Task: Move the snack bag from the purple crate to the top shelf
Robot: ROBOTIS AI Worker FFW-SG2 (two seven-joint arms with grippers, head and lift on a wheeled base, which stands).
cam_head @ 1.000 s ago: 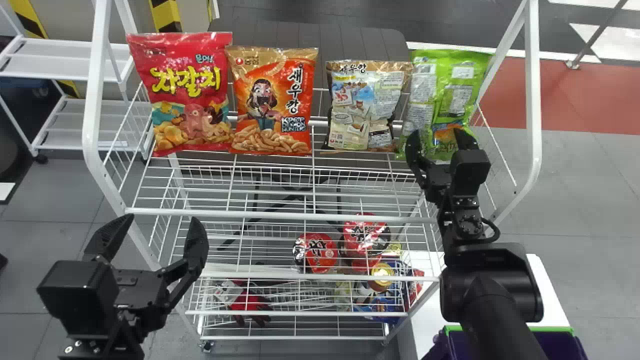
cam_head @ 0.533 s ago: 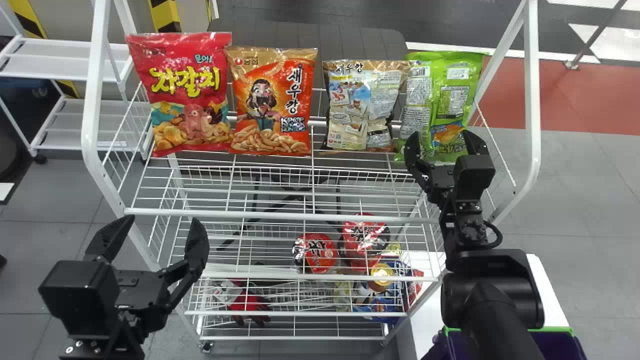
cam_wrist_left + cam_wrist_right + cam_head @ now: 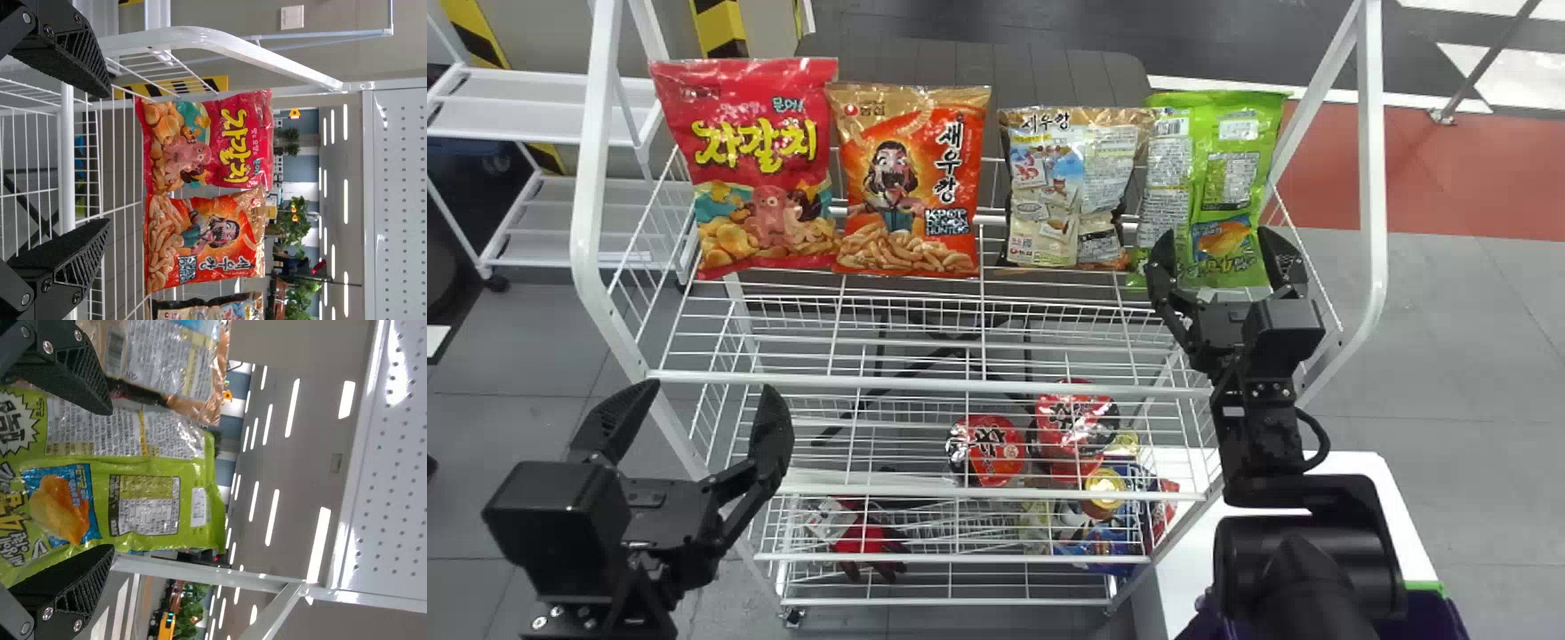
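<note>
In the head view, the green snack bag (image 3: 1214, 160) stands on the top shelf (image 3: 925, 384) at twelve o'clock from the right gripper (image 3: 1217, 242), released, fingers spread. The left gripper (image 3: 707, 400), also ungripped, sits at eight o'clock.

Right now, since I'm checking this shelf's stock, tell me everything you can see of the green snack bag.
The green snack bag is glossy, crinkled, film-like packaging, full-looking, with blocks of small print, a barcode and a blue panel picturing an orange-yellow chip. It stands roughly upright on the top shelf, at the right end beside the tan snack bag. The right gripper is open before its lower part; I cannot tell if they touch.
</note>
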